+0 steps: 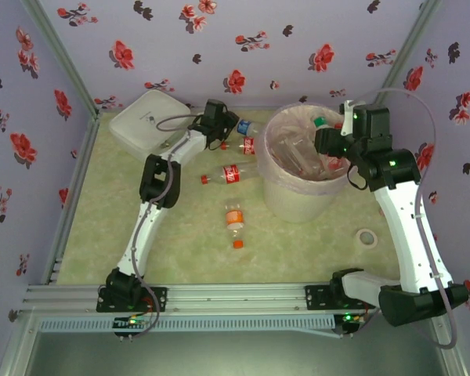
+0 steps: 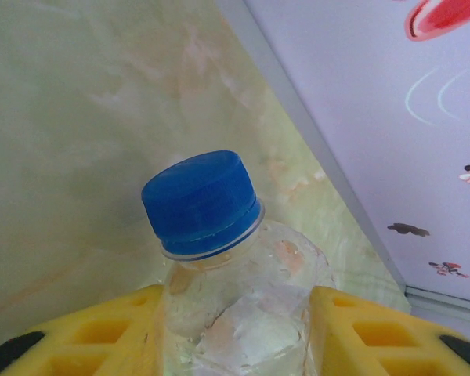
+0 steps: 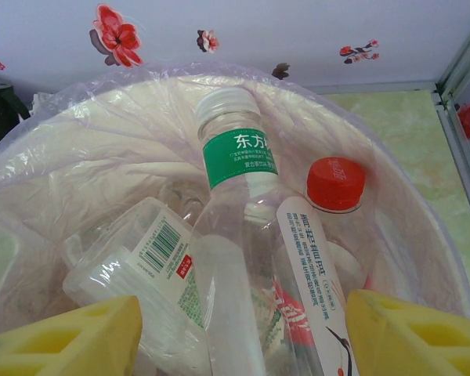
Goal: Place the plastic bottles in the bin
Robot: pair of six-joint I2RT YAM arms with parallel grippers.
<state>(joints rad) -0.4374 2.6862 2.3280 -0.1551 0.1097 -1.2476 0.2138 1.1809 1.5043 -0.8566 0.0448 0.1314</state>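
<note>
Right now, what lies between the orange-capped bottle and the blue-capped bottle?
Two bottles, seen in the top view: a red-capped bottle nearer the orange-capped bottle, and a red-labelled bottle next to the blue-capped bottle.

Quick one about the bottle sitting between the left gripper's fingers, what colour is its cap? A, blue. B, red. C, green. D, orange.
A: in the left wrist view, the clear bottle held in the left gripper carries a blue cap.
</note>
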